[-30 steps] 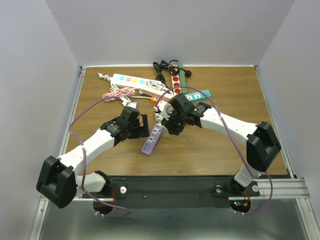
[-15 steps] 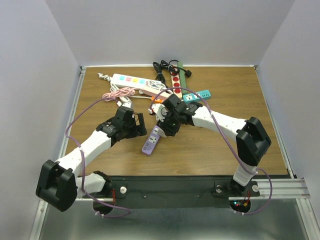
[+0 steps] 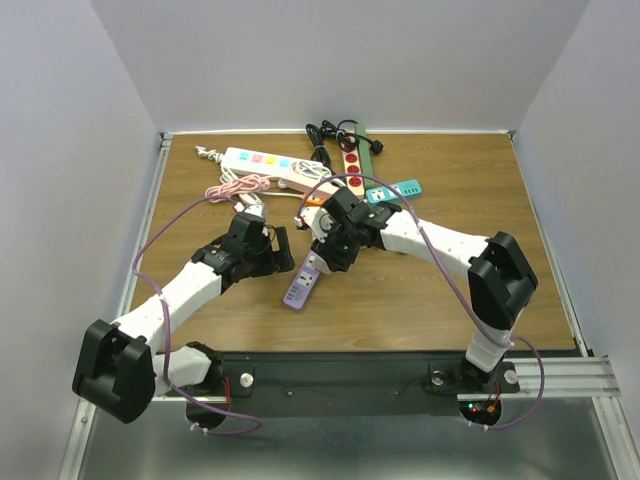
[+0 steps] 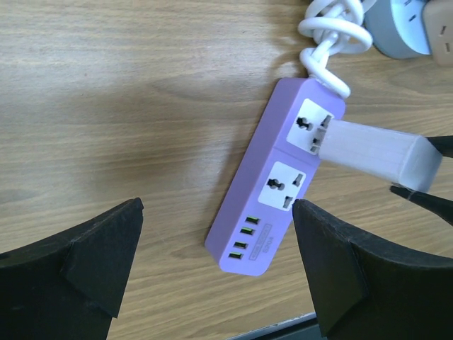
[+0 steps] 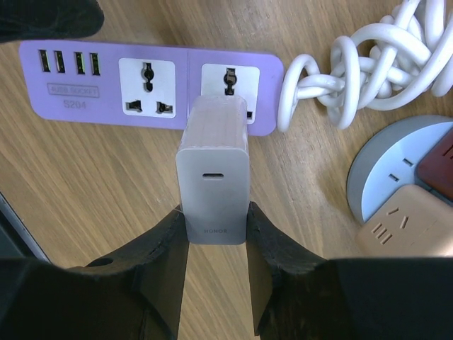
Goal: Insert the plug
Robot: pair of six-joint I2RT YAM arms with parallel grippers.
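Left jaws: spread wide, holding nothing, fingers [image 4: 78, 255] hanging low over the desk [image 4: 106, 106]. The purple power strip [image 4: 272, 177] lies flat on the desk beyond and below them. Its USB end sits lower than the right-hand finger, and they do not touch. The other finger is well apart from the strip, so the strip looks unbraced. Centre: the charger plug [image 5: 212, 180], a pale block, is pinched by its two long sides in the right jaws, fingers [image 5: 166, 248] closed firmly on it. Straight ahead of these jaws, its nose meets the strip at the socket nearest the cord. The second socket, just to the left of that line, is free. From the left wrist view the block comes in at a slant onto that end socket and covers part of its face. The prongs are hidden, so depth of entry cannot be read. Judgement: the step in hand is the insertion itself, with alignment largely made and seating unconfirmed. Next move calls for squaring the block to the socket face and pushing along the prong axis. The left jaws should close on or press the strip so it cannot slide on the desk. Right of the right jaws: the coiled white cord [image 5: 368, 71] and a grey round socket hub [image 5: 396, 177], both near but clear of the push line.
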